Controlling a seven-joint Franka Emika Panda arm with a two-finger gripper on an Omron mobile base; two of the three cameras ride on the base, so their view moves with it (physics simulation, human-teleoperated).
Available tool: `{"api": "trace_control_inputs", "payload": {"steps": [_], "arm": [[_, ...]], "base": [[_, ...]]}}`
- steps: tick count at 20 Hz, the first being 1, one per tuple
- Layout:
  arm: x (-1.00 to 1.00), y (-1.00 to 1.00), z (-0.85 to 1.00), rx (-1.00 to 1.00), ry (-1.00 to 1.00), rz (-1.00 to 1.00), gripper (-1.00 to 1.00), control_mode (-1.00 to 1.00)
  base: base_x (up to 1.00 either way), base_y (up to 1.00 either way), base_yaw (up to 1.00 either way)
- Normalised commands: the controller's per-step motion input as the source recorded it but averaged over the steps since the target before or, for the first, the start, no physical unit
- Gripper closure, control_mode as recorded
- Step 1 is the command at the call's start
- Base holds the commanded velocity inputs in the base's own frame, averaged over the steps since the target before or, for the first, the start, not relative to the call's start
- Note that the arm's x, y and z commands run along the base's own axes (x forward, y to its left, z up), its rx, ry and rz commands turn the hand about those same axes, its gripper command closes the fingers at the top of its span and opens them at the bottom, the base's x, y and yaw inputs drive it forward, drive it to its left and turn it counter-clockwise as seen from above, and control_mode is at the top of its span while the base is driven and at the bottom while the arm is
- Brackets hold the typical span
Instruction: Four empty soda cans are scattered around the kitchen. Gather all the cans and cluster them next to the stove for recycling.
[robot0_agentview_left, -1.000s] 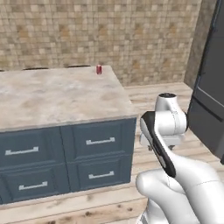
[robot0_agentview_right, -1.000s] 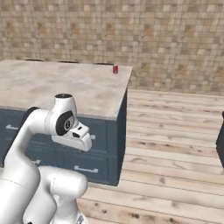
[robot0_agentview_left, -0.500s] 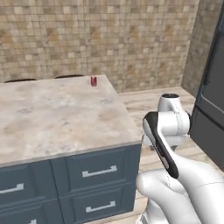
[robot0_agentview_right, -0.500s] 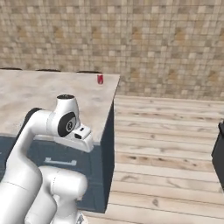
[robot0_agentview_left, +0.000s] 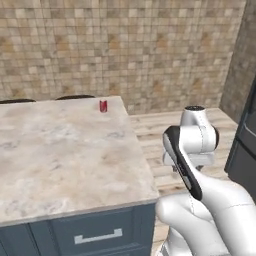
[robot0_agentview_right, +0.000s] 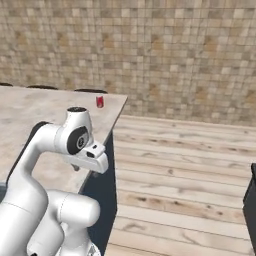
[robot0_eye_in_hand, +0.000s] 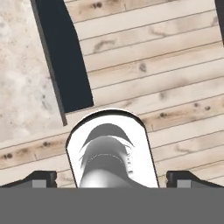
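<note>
Tan mosaic tiles cover the back wall behind a marble-topped counter with dark blue drawers. From the left base view, one red can stands upright near the counter's far right corner; any label is too small to read. The white arm is folded beside the counter's right edge. From the right base view, the same can stands near the far corner. From the hand view, the tool points down at the plank floor, fingertips spread wide, grasping nothing.
</note>
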Motion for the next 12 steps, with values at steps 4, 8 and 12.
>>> {"api": "trace_control_inputs", "payload": {"steps": [4, 8, 12], "arm": [[0.0, 0.0, 0.0, 0.0, 0.0, 0.0, -1.0, 1.0], [0.0, 0.0, 0.0, 0.0, 0.0, 0.0, -1.0, 1.0], [0.0, 0.0, 0.0, 0.0, 0.0, 0.0, -1.0, 1.0]], "base": [[0.35, -0.63, 0.44], [0.19, -0.7, 0.5], [0.26, -0.55, 0.42]]}}
